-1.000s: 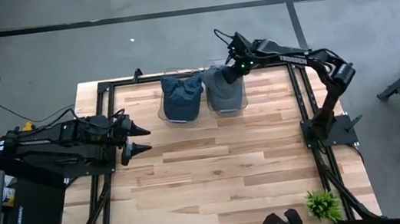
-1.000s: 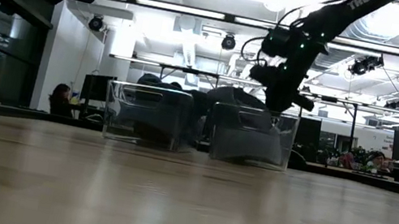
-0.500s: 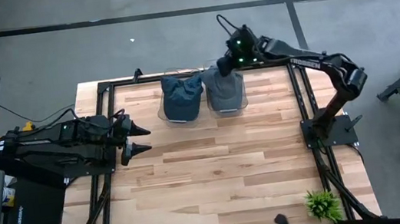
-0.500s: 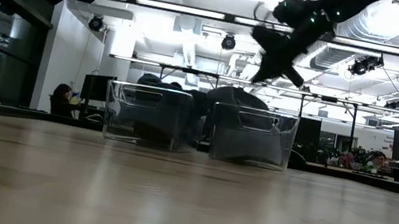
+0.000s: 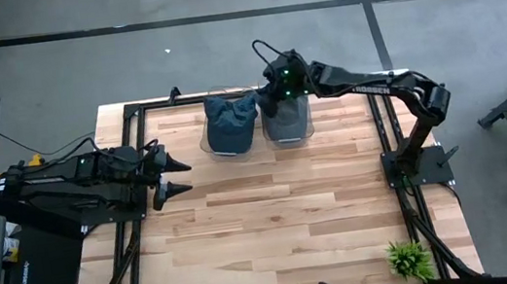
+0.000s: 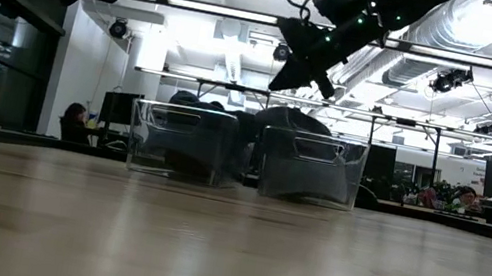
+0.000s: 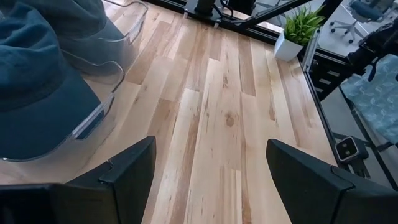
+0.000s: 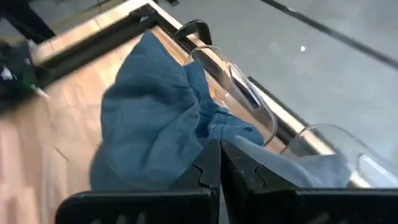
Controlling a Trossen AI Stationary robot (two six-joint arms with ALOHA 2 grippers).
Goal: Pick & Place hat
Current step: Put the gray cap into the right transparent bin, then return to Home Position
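Right end effector (image 5: 270, 98), fingers pressed together and empty, hangs over our grey hat (image 5: 231, 120); left end effector (image 5: 177, 175) gapes idle.

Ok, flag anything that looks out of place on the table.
Nothing stands out. The blue hat and the grey hat each sit in a clear bin, slightly overflowing. The right end effector hovers above them, empty.

table (image 5: 272, 208): pale wood planks, smooth satin | bins (image 6: 181, 142): clear glossy plastic | hats (image 8: 149, 118): soft matt blue cloth | frame (image 5: 131, 129): black matt metal
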